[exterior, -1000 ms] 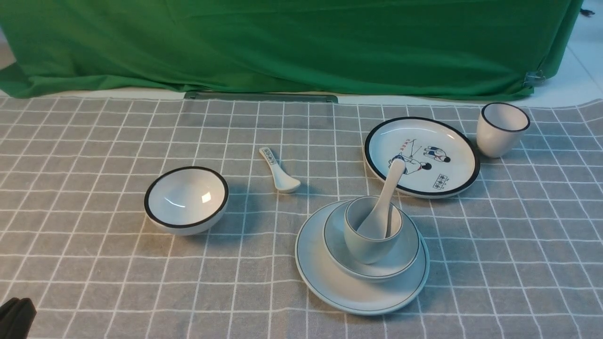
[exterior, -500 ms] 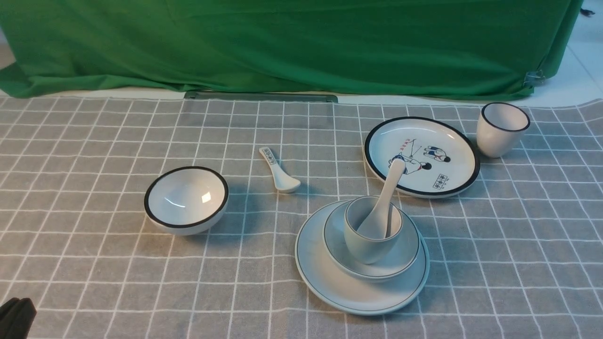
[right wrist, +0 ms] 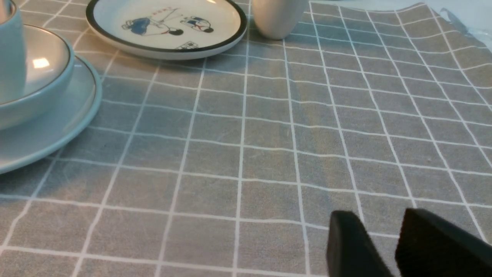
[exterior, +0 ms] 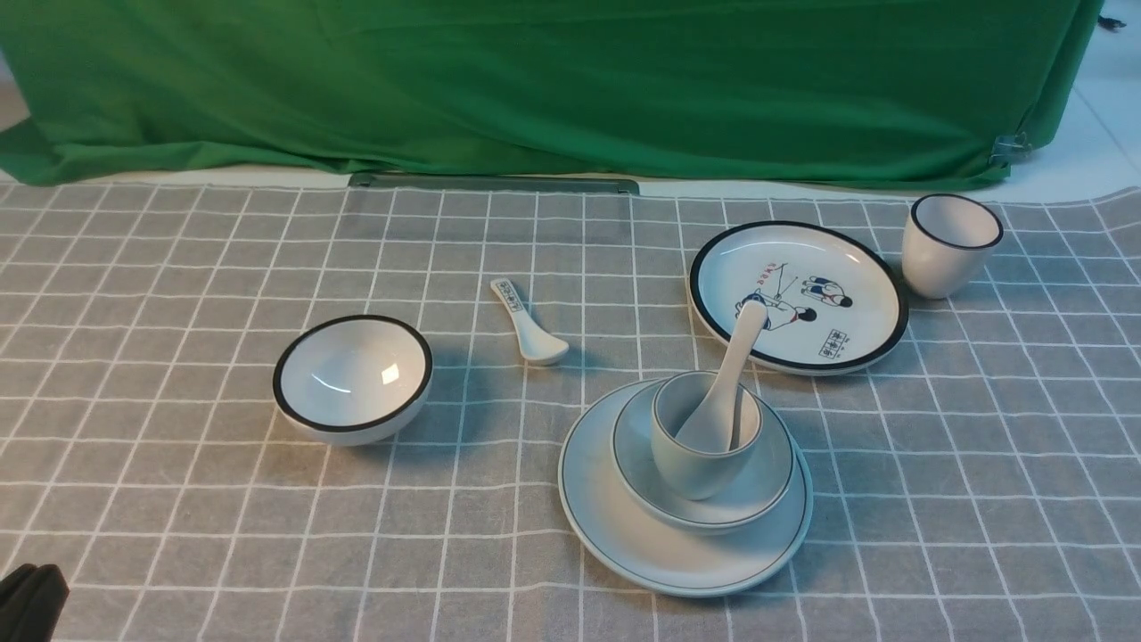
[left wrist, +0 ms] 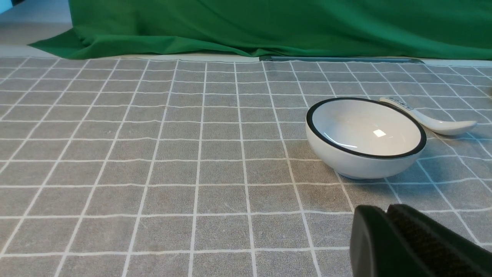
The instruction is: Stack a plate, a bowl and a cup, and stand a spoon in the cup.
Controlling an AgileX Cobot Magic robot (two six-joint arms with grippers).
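The pale plate (exterior: 624, 526) lies on the checked cloth right of centre, near the front. The shallow bowl (exterior: 767, 481) sits on it and the grey-white cup (exterior: 691, 464) stands in the bowl. The white spoon (exterior: 735, 366) leans in the cup, handle pointing up and away. The right wrist view shows the plate's edge (right wrist: 50, 134), the bowl (right wrist: 42, 77) and a sliver of the cup (right wrist: 9, 57). My left gripper (left wrist: 386, 209) is shut and empty, low at the front left corner (exterior: 31, 602). My right gripper (right wrist: 378, 215) is open and empty over bare cloth, apart from the stack.
A black-rimmed bowl (exterior: 353, 378) stands left of centre, with a small printed spoon (exterior: 526, 323) behind it to the right. A cartoon plate (exterior: 798, 294) and a black-rimmed cup (exterior: 949, 245) are at the back right. A green cloth (exterior: 535, 80) hangs behind.
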